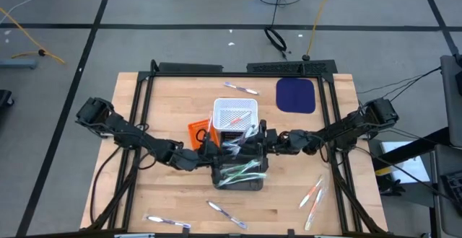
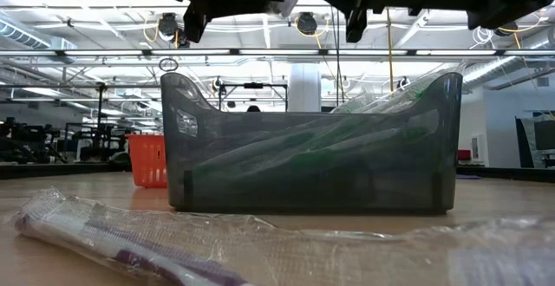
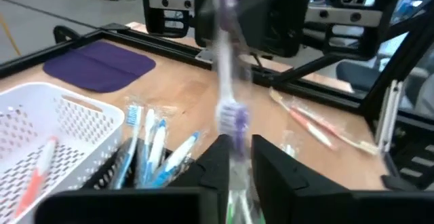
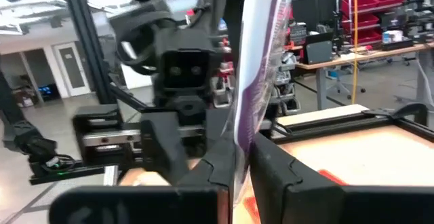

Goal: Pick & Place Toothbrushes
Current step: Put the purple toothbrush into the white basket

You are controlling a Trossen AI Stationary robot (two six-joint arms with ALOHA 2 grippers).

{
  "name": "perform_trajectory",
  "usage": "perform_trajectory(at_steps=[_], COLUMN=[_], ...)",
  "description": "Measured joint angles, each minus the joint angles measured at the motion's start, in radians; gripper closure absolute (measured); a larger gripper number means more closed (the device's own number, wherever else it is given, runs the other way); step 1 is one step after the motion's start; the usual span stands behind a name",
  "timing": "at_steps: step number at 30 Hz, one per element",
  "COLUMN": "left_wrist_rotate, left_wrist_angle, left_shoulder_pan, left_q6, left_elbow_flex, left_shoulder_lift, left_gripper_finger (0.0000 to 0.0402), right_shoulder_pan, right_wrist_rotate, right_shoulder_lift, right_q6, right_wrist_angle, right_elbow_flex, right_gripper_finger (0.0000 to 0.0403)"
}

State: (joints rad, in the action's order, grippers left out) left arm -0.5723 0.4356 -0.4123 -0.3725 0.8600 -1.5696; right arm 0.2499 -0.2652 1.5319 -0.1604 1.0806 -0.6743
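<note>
Both grippers meet above the dark bin (image 1: 240, 174) (image 2: 312, 147), which holds several green toothbrushes. Between them hangs a purple toothbrush (image 1: 236, 148) in a clear wrapper. My right gripper (image 4: 242, 146) (image 1: 263, 141) is shut on it. The fingers of my left gripper (image 3: 239, 149) (image 1: 216, 146) stand a little apart on either side of the toothbrush (image 3: 234, 119), close below its bristle head. A white basket (image 1: 235, 114) with an orange-red toothbrush stands just behind the bin. My left gripper has the toothbrush between its fingers; I cannot tell whether they touch it. My right gripper pinches the wrapped toothbrush at its purple handle (image 4: 252, 112) between its two fingers, coming about level from the table's right. The toothbrush is lifted clear above the bin and rises steeply past the fingers.
Loose wrapped toothbrushes lie at the far middle (image 1: 240, 89), near left (image 1: 167, 221), near middle (image 1: 227, 214) and near right (image 1: 312, 192); one lies right before the low camera (image 2: 130, 243). A small orange basket (image 1: 198, 132) and a purple mat (image 1: 296, 95) are also on the table.
</note>
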Motion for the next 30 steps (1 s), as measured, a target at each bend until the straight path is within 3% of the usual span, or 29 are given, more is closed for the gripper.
perform_trajectory(at_steps=[6,10,17,20,30], left_wrist_rotate=[-0.053,-0.058,-0.058,-0.058,-0.059], left_wrist_angle=[-0.032,-0.068,-0.076,-0.075,-0.075], left_shoulder_pan=[-0.010,-0.010,-0.007,-0.005,0.053], left_q6=[0.022,0.033,0.050,0.064,0.090], left_elbow_flex=[0.000,0.000,0.000,0.000,0.000], left_shoulder_lift=[0.000,0.000,0.001,0.002,0.002], left_gripper_finger=[0.0295,0.0279,0.0281,0.0281,0.0282], right_shoulder_pan=[-0.057,-0.114,-0.241,-0.308,-0.476], right_wrist_rotate=[0.002,-0.001,0.006,0.064,0.207], right_shoulder_lift=[-0.015,-0.069,-0.183,-0.203,-0.166], right_q6=[-0.023,-0.035,-0.020,-0.012,0.106], right_wrist_angle=[-0.076,-0.218,-0.469,-0.525,-0.795], right_elbow_flex=[0.000,0.000,0.000,0.000,-0.097], right_gripper_finger=[0.0384,0.0384,0.0384,0.0384,0.0384])
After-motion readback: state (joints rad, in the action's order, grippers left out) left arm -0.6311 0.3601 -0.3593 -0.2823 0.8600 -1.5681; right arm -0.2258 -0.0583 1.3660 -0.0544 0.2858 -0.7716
